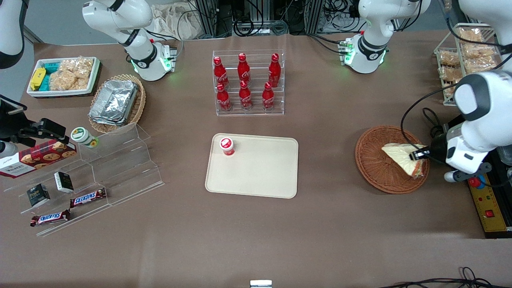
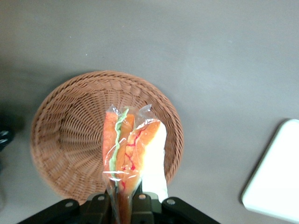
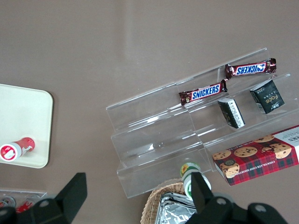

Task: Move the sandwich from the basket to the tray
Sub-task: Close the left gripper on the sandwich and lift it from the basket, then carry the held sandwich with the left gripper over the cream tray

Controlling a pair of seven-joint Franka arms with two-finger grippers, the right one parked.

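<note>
The sandwich (image 1: 402,157), a plastic-wrapped wedge of pale bread with an orange, red and green filling edge (image 2: 125,154), hangs just above the round reddish-brown wicker basket (image 1: 374,168). My left gripper (image 1: 418,155) is shut on its edge nearest the working arm, the two black fingers (image 2: 142,207) pressing the wrapper between them. The basket (image 2: 65,135) lies under the sandwich and holds nothing else. The cream-beige tray (image 1: 260,176) lies flat mid-table, toward the parked arm from the basket; its corner (image 2: 275,182) shows in the left wrist view.
A small red-capped bottle (image 1: 227,146) stands on the tray's corner. A clear rack of red cola bottles (image 1: 248,84) stands farther from the front camera than the tray. An acrylic stepped shelf with snacks (image 1: 92,176) sits toward the parked arm's end. A wire rack of bagged snacks (image 1: 466,56) stands beside the working arm.
</note>
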